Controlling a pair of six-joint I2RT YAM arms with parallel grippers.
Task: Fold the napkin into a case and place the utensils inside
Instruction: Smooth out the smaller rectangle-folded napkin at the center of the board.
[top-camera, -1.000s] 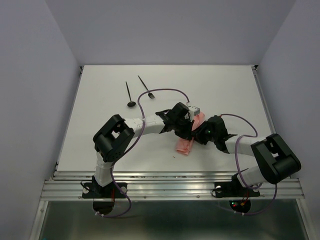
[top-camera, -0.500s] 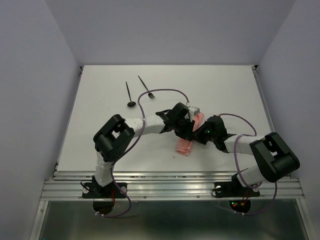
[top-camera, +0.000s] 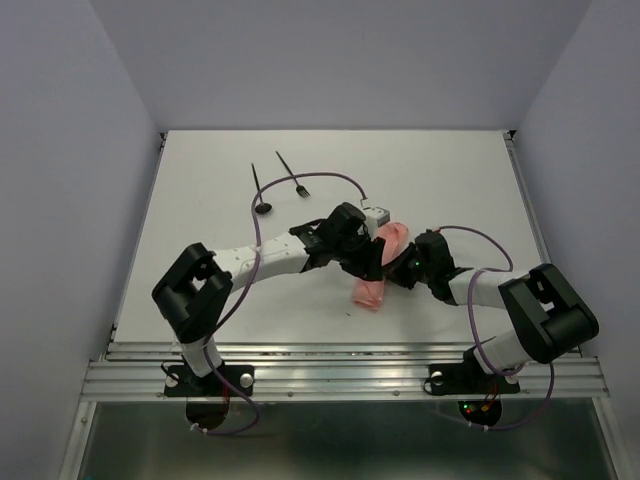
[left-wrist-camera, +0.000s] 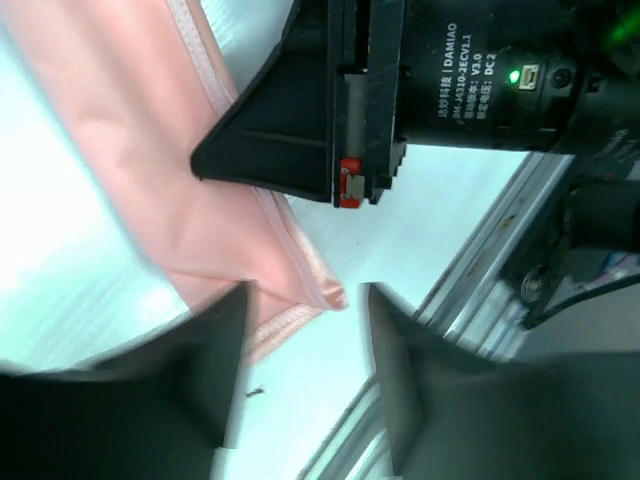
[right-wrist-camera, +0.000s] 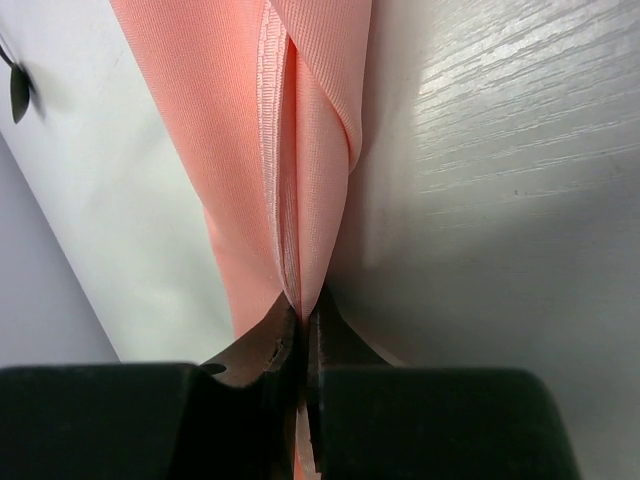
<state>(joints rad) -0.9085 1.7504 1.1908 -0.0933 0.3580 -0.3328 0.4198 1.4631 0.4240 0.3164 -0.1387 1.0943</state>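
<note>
While the white bench (top-camera: 450, 170) carries everything in view, both arms lean in over its middle. The left arm (top-camera: 270, 258) reaches from the near-left corner toward the right, the right arm (top-camera: 540, 315) bends in from the near-right corner toward the left, and their wrists meet just right of the bench's centre, nearer the near edge than the far one. Under those wrists lies the napkin (top-camera: 370, 292), a pale pink cloth folded into a narrow strip that slants from a near end toward a far-right end, its middle hidden by the two hands in the overhead view. The left hand (left-wrist-camera: 305, 300) is open, its dark fingers (left-wrist-camera: 215, 390) standing wide apart above a hemmed corner of the cloth, with the right arm's black wrist close in front of it. Whether the left-side finger brushes the fabric cannot be told. The right hand (right-wrist-camera: 300, 315) is closed, its fingertips pinched together on a raised fold of the napkin, and a stitched hem runs away from the tips along that fold. Well apart from all this, toward the far-left part of the bench, the black spoon (top-camera: 258, 188) and black fork (top-camera: 290, 172) lie side by side, not touching, with a purple cable (top-camera: 330, 180) looping just beside the fork's tines.
</note>
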